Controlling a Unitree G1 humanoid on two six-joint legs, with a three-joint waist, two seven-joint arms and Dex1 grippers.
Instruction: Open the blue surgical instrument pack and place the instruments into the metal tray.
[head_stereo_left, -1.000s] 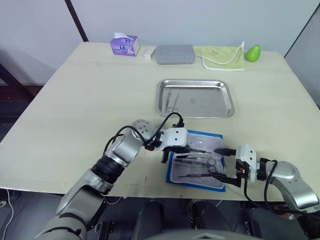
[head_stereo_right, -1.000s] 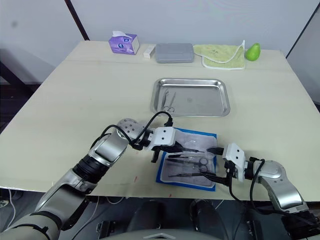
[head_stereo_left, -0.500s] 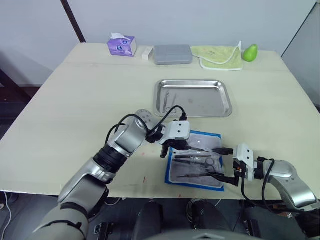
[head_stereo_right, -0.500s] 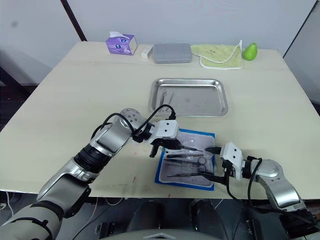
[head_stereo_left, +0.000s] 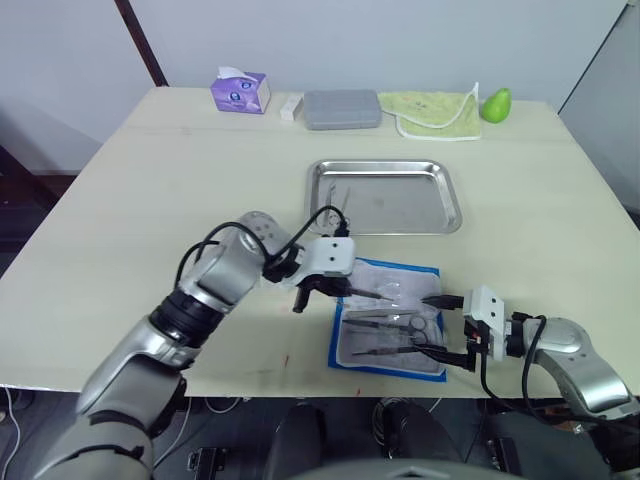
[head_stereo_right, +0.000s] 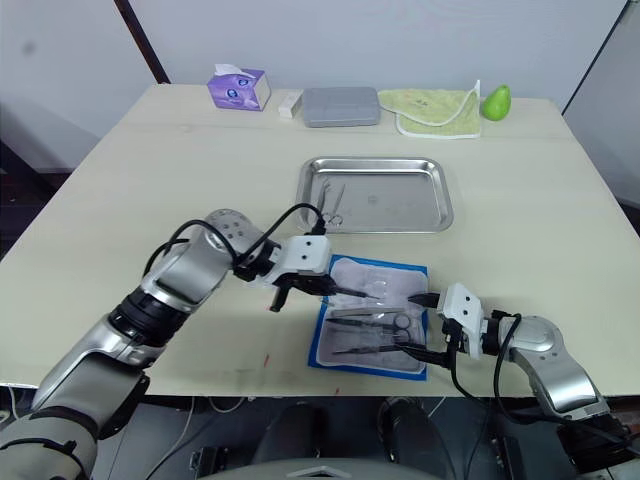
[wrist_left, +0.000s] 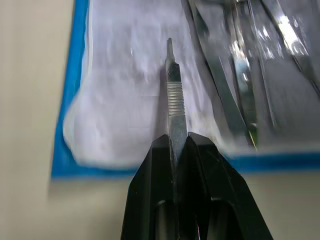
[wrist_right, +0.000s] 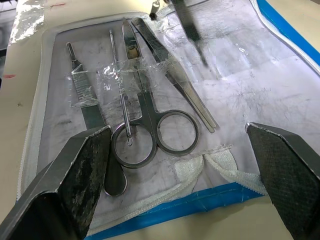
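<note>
Steel handle clamped in my left gripper (wrist_left: 172, 146): one slim scalpel handle (wrist_left: 174, 100), fingers tight on it, held over the blue surgical instrument pack (head_stereo_left: 388, 320) at the desk's (head_stereo_left: 150, 200) near edge. My right gripper (head_stereo_left: 438, 325) gapes wide at the pack's right end, grasping nothing. Four instruments (wrist_right: 145, 105) lie on the pack; the metal tray (head_stereo_left: 384, 197) beyond holds two. Since half a second ago my left gripper has drawn leftward.

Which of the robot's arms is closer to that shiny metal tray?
Left. Its end effector, shut on a scalpel handle, is over the pack's tray-side end; the right end effector sits open at the pack's right end.
</note>
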